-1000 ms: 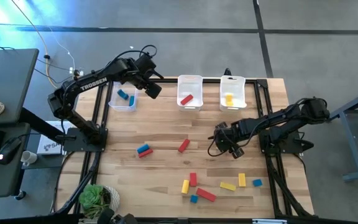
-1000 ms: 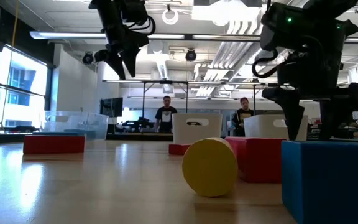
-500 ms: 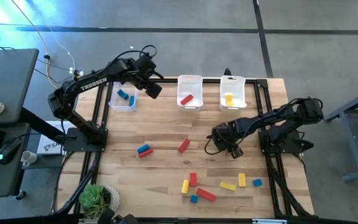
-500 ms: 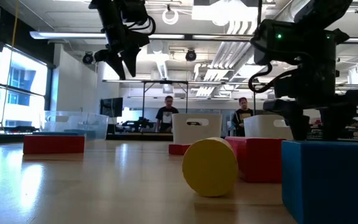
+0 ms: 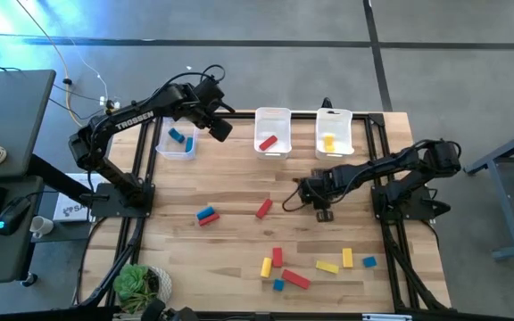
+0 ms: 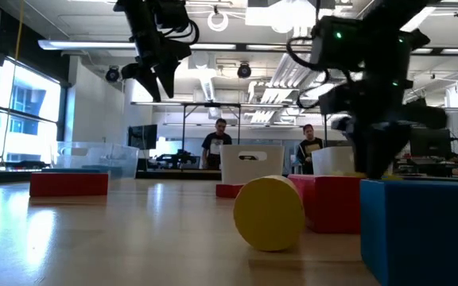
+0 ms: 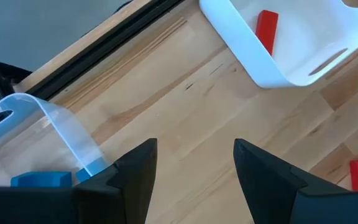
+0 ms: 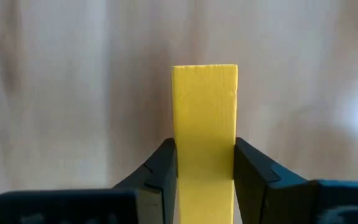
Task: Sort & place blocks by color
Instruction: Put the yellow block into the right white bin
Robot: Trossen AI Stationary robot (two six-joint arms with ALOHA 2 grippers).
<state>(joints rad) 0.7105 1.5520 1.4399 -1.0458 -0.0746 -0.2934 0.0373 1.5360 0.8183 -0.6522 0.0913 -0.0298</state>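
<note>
- Your right gripper (image 8: 204, 171) clamps 1 yellow bar (image 8: 204, 124) across its narrow sides, ready for lifting toward the yellow bin (image 5: 334, 134).
- Your left gripper (image 7: 194, 168) waits open beside the blue bin (image 5: 176, 142), holding nothing.

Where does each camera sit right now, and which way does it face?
High: overhead, straight down on the table; both arms show.
Low: table height, level across blocks into the room; both arms hang in.
Left wrist: past open left gripper toward the middle bin, also seen from above.
Right wrist: right gripper closed on a yellow block.
</note>
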